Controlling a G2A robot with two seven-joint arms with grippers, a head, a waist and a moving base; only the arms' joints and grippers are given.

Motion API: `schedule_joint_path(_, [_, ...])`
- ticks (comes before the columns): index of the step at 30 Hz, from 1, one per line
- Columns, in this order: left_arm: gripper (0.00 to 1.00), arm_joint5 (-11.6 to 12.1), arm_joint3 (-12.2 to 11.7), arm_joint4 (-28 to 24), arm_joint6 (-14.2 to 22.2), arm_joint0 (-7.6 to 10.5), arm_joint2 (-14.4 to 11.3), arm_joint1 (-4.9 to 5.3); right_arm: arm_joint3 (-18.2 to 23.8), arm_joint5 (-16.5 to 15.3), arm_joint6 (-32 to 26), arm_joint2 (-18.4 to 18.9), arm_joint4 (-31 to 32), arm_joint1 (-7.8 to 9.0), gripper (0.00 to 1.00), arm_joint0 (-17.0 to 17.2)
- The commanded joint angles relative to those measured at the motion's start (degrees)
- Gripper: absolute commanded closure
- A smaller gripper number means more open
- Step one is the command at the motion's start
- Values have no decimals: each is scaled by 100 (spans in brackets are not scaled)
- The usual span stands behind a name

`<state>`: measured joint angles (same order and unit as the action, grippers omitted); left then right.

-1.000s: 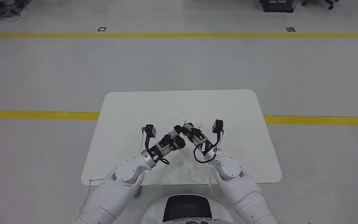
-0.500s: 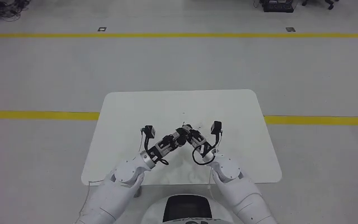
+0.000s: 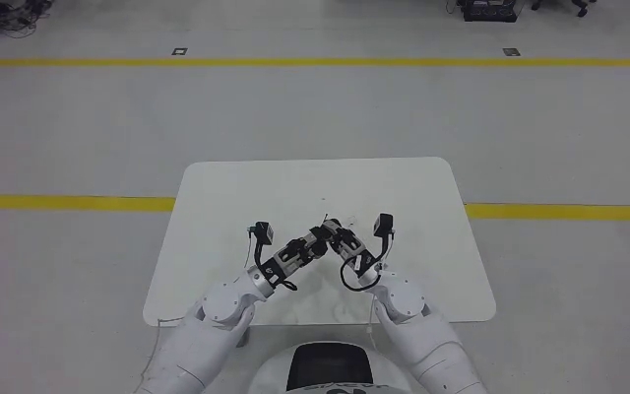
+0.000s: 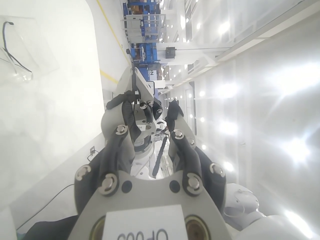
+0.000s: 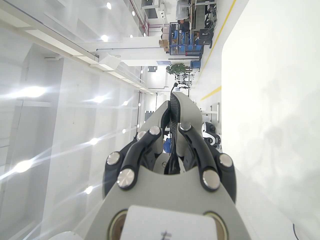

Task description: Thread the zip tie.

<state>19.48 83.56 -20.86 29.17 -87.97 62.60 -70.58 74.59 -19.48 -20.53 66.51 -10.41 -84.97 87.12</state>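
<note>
Over the near middle of the white table (image 3: pixel 413 187) my two grippers meet tip to tip. My right gripper (image 3: pixel 331 233) (image 5: pixel 173 102) is shut on the black zip tie (image 5: pixel 174 87), whose end pokes out past the pads. In the top view a thin bit of the zip tie (image 3: pixel 324 219) sticks up above the tips. My left gripper (image 3: pixel 316 239) (image 4: pixel 152 126) is open, its fingers set apart. The zip tie's strap (image 4: pixel 160 153) runs through that gap towards the palm. The right gripper's body (image 4: pixel 142 116) sits just beyond it.
A clear plastic bag (image 4: pixel 17 48) holding a few more black ties lies flat on the table beyond the grippers. The table's far edge and a yellow floor line (image 3: pixel 79 203) lie farther out.
The two grippers have drawn slightly closer together and their tips now touch. The right arm shifted a little towards the left one.
</note>
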Motion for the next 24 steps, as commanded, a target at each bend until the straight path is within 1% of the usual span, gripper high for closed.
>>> schedule_joint_path(1, [76, 0, -7, 3, -19, 2, 3, -7, -4, 0, -19, -2, 5, 2, 100, -3])
schedule_joint_path(9, [79, 0, -15, 25, -58, -9, 29, -25, 51, 0, -32, 27, 34, 15, 100, 32])
schedule_joint_path(14, [78, 0, -43, 38, -37, -9, 40, -32, 113, 0, -41, 58, 36, 24, 100, 76])
schedule_joint_path(19, [82, 0, -56, 23, -10, -5, 43, -41, 122, 0, -79, 60, 67, 31, 100, 88])
schedule_joint_path(22, [82, 0, -65, 22, -11, -2, 45, -47, 122, 0, -89, 52, 74, 33, 100, 87])
schedule_joint_path(24, [85, 0, -74, 24, -8, 0, 45, -51, 114, 0, -92, 42, 75, 33, 100, 82])
